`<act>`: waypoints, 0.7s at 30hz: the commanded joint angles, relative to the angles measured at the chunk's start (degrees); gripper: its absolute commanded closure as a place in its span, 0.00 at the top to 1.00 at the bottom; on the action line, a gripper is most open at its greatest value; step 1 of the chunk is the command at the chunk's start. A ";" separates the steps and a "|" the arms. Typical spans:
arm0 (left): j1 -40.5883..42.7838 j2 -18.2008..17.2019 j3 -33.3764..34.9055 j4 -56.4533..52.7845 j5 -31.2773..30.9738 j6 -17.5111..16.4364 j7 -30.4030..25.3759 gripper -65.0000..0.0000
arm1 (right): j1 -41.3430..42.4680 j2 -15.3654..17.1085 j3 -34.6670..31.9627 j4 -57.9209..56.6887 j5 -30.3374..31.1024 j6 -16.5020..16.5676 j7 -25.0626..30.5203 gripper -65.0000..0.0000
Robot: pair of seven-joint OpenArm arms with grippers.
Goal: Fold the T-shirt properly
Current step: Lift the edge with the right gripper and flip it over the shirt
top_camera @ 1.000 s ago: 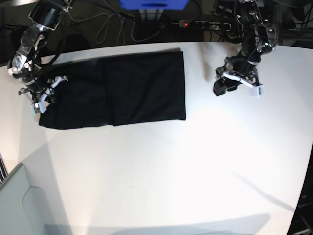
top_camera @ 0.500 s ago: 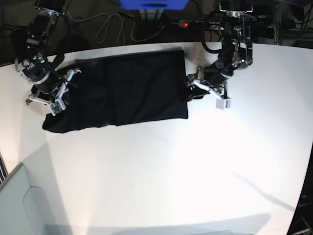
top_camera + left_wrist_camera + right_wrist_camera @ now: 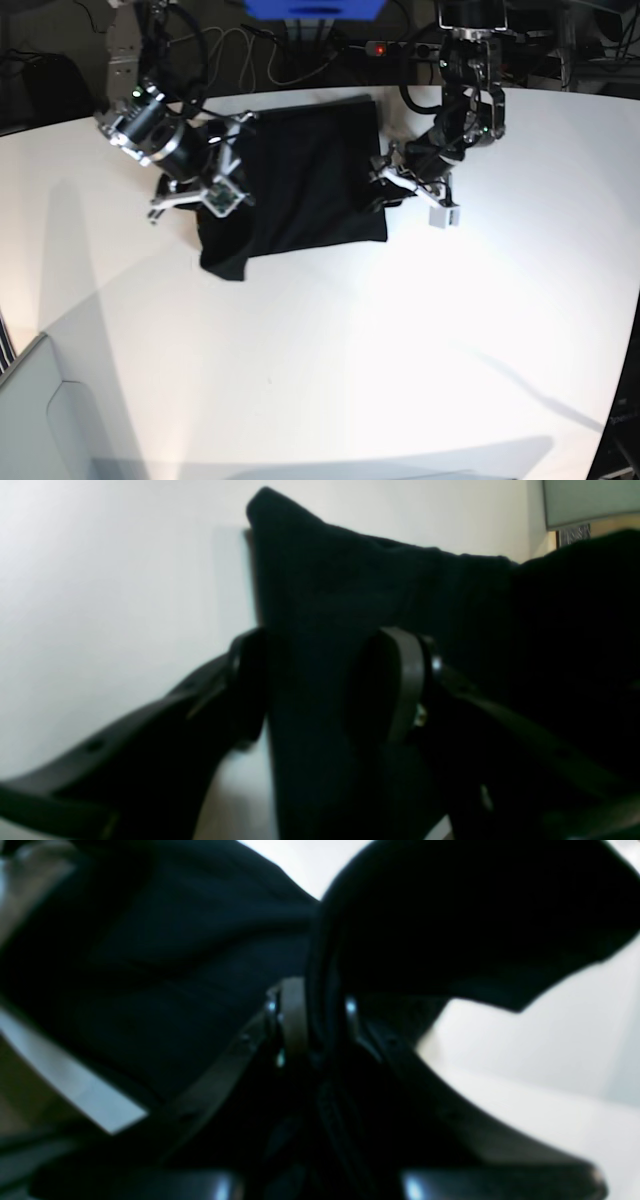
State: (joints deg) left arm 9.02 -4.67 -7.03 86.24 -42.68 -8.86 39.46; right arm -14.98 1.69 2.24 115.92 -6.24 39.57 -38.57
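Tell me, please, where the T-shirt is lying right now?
In the base view the T-shirt lies at the table's far edge, between the right gripper and the left gripper.

The whole white table (image 3: 330,350) is seen from high overhead by base, angled slightly toward the far edge. Each wrist view is mounted behind its own fingers, very close, looking along them. The black T-shirt (image 3: 300,180) is shared by all three.
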 commanded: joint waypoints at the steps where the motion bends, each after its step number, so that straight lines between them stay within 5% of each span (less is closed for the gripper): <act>1: 0.26 -0.21 -0.05 0.40 0.52 0.38 0.84 0.50 | 0.61 -0.51 -1.76 0.17 1.19 0.43 1.51 0.00; 14: 2.02 -0.74 -1.19 2.86 0.08 0.38 1.55 0.50 | 7.29 -0.95 -10.11 -13.54 1.36 0.43 2.13 0.00; 21: 10.63 -2.85 -12.01 13.59 -0.01 -0.06 1.64 0.50 | 8.35 -0.95 -10.37 -13.54 1.36 0.43 2.13 0.00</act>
State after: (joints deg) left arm 19.81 -7.33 -19.18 98.96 -41.95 -8.56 41.85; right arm -7.01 0.95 -8.03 101.27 -5.93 39.59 -37.91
